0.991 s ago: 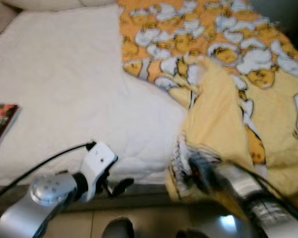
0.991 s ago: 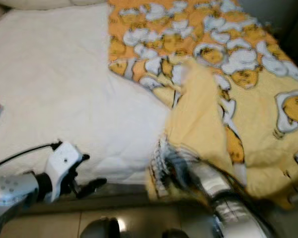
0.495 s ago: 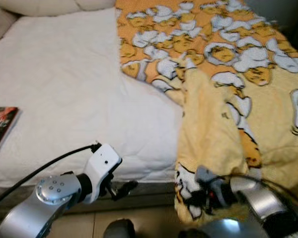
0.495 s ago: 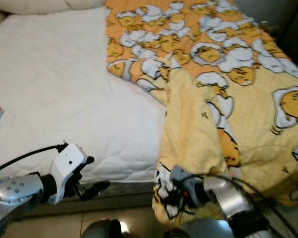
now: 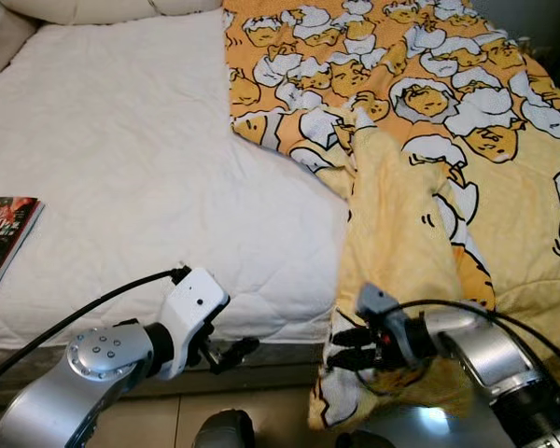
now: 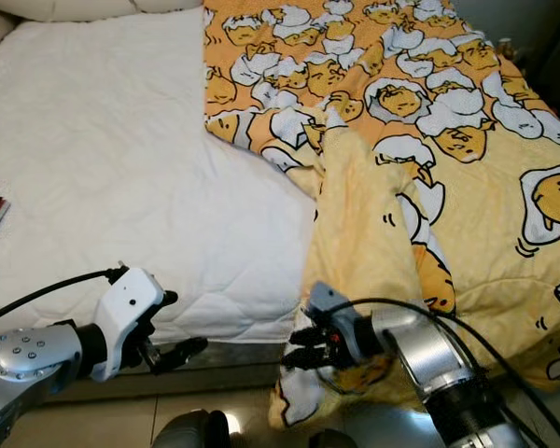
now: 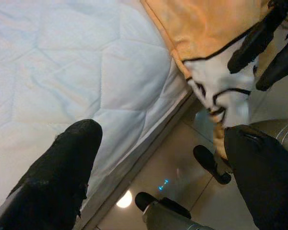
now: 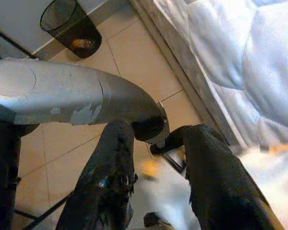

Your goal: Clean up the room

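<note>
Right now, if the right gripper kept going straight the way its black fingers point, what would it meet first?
Probably the left gripper. The right gripper, beside the hanging corner of the yellow egg-print blanket, points across the bed's foot toward the robot's left, and the silver left arm lies just beyond its fingertips; depth is uncertain.

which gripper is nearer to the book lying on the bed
Left. The left gripper hangs at the mattress edge toward the book; the right gripper is farther over, by the yellow blanket.
</note>
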`<state>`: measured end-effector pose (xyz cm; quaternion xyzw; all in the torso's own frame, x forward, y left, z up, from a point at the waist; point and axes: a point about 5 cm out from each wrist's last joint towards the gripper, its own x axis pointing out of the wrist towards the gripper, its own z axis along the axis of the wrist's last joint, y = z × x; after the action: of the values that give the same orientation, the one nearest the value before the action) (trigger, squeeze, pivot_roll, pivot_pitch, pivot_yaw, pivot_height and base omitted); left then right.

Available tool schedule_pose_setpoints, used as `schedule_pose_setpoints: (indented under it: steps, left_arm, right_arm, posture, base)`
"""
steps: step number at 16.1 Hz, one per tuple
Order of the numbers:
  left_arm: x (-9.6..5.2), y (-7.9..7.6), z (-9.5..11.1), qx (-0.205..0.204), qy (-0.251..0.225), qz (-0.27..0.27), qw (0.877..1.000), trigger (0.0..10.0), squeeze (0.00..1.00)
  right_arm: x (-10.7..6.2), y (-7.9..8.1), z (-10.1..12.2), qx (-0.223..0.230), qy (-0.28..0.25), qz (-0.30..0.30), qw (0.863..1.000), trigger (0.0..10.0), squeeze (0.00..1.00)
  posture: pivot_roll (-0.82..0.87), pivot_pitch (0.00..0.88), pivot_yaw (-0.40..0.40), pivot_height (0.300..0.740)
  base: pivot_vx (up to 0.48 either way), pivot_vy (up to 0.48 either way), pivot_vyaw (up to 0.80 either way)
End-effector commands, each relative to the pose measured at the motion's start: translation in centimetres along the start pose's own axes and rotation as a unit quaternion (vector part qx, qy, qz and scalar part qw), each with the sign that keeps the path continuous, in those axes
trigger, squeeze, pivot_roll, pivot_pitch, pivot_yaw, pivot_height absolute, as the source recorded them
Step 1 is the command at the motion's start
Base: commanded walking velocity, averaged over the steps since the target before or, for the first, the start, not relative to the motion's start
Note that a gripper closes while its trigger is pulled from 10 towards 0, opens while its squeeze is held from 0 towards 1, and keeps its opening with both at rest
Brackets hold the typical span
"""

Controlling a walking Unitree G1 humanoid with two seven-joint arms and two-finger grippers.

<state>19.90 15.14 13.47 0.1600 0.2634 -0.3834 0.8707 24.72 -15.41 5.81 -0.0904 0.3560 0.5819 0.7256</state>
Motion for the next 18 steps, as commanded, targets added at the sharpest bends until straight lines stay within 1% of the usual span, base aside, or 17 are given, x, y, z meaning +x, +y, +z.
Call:
schedule_pose_setpoints:
  steps: [1, 2, 3, 4, 5, 6, 7, 8, 10, 11, 12, 13, 14, 15, 16, 17, 18]
  left_arm:
    - [0.0, 0.1, -0.3, 0.0, 0.008, 0.0, 1.0, 10.0, 0.0]
    - [-0.1, 0.1, -0.4, 0.0, 0.008, 0.0, 1.0, 10.0, 0.0]
    - [-0.1, 0.1, -0.4, 0.0, 0.008, 0.0, 1.0, 10.0, 0.0]
    - [0.0, 0.1, -0.3, 0.001, 0.008, 0.0, 1.0, 10.0, 0.0]
    - [0.0, 0.1, -0.3, 0.002, 0.007, 0.0, 1.0, 10.0, 0.0]
    - [0.0, 0.1, -0.2, 0.003, 0.007, -0.001, 1.0, 10.0, 0.0]
    - [0.1, 0.1, -0.2, 0.003, 0.006, -0.001, 1.0, 10.0, 0.0]
    - [0.1, 0.1, -0.2, 0.004, 0.005, -0.002, 1.0, 10.0, 0.0]
    - [0.1, 0.1, 0.0, 0.006, 0.005, -0.005, 1.0, 10.0, 0.0]
    - [0.0, 0.0, 0.1, 0.007, 0.005, -0.007, 1.0, 10.0, 0.0]
    - [0.0, 0.0, 0.1, 0.007, 0.005, -0.007, 1.0, 10.0, 0.0]
    - [-0.1, 0.1, 0.2, 0.008, 0.005, -0.01, 1.0, 10.0, 0.0]
    - [-0.1, 0.1, 0.2, 0.009, 0.006, -0.01, 1.0, 10.0, 0.0]
    - [-0.2, 0.1, 0.3, 0.01, 0.008, -0.012, 1.0, 10.0, 0.0]
    - [-0.3, 0.2, 0.3, 0.011, 0.01, -0.014, 1.0, 10.0, 0.0]
    - [-0.3, 0.1, 0.3, 0.012, 0.011, -0.015, 1.0, 10.0, 0.0]
    - [-0.3, 0.2, 0.2, 0.013, 0.012, -0.015, 1.0, 10.0, 0.0]
  right_arm:
    - [0.3, -0.5, 0.6, -0.008, 0.005, -0.029, 1.0, 10.0, 1.0]
    - [0.7, -1.6, 1.0, -0.001, -0.004, -0.085, 0.996, 10.0, 1.0]
    - [0.9, -2.2, 1.2, 0.004, -0.009, -0.114, 0.993, 10.0, 1.0]
    - [1.3, -3.8, 1.9, 0.017, -0.03, -0.215, 0.976, 10.0, 1.0]
    - [1.5, -4.8, 2.5, 0.036, -0.048, -0.291, 0.955, 10.0, 1.0]
    - [1.6, -5.1, 2.8, 0.048, -0.057, -0.324, 0.943, 10.0, 1.0]
    - [1.8, -5.7, 3.1, 0.062, -0.067, -0.378, 0.921, 10.0, 1.0]
    - [2.2, -6.1, 3.0, 0.071, -0.061, -0.422, 0.902, 10.0, 1.0]
    - [3.4, -6.6, 2.6, 0.089, -0.039, -0.47, 0.877, 10.0, 1.0]
    - [4.0, -6.7, 2.4, 0.101, -0.03, -0.483, 0.869, 10.0, 1.0]
    - [4.3, -6.7, 2.3, 0.108, -0.028, -0.488, 0.866, 10.0, 1.0]
    - [5.0, -6.7, 2.3, 0.113, -0.018, -0.498, 0.859, 10.0, 0.0]
    - [5.3, -6.7, 2.2, 0.114, -0.012, -0.503, 0.856, 10.0, 0.0]
    - [6.1, -6.4, 2.2, 0.129, -0.009, -0.494, 0.86, 10.0, 0.0]
    - [6.8, -6.1, 2.2, 0.148, -0.011, -0.48, 0.865, 3.6, 0.0]
    - [7.0, -6.1, 2.1, 0.15, -0.005, -0.48, 0.864, 0.0, 0.0]
    - [7.1, -6.2, 2.3, 0.149, -0.007, -0.481, 0.864, 0.0, 0.0]
  posture:
    - [0.09, 0.106, 0.066, 0.74]
    - [0.09, 0.106, 0.067, 0.74]
    - [0.09, 0.106, 0.067, 0.74]
    - [0.09, 0.108, 0.068, 0.74]
    - [0.1, 0.109, 0.07, 0.74]
    - [0.1, 0.109, 0.071, 0.74]
    - [0.1, 0.109, 0.074, 0.74]
    - [0.1, 0.11, 0.075, 0.74]
    - [0.1, 0.118, 0.085, 0.74]
    - [0.11, 0.123, 0.09, 0.74]
    - [0.11, 0.124, 0.091, 0.74]
    - [0.12, 0.134, 0.098, 0.74]
    - [0.13, 0.136, 0.099, 0.74]
    - [0.13, 0.146, 0.107, 0.74]
    - [0.14, 0.151, 0.11, 0.74]
    - [0.14, 0.153, 0.109, 0.74]
    - [0.14, 0.154, 0.108, 0.74]
  base:
    - [0.0, 0.0, 0.0]
    - [0.0, 0.0, 0.0]
    - [0.0, 0.0, 0.0]
    - [0.0, 0.0, 0.0]
    - [0.0, 0.0, 0.0]
    - [0.0, 0.0, 0.0]
    - [0.0, 0.0, 0.0]
    - [0.0, 0.0, 0.0]
    - [0.0, 0.0, 0.0]
    - [0.0, 0.0, 0.0]
    - [0.0, 0.0, 0.0]
    - [0.0, 0.0, 0.0]
    - [0.0, 0.0, 0.0]
    - [0.0, 0.0, 0.0]
    - [0.0, 0.0, 0.0]
    - [0.0, 0.0, 0.0]
    - [0.0, 0.0, 0.0]
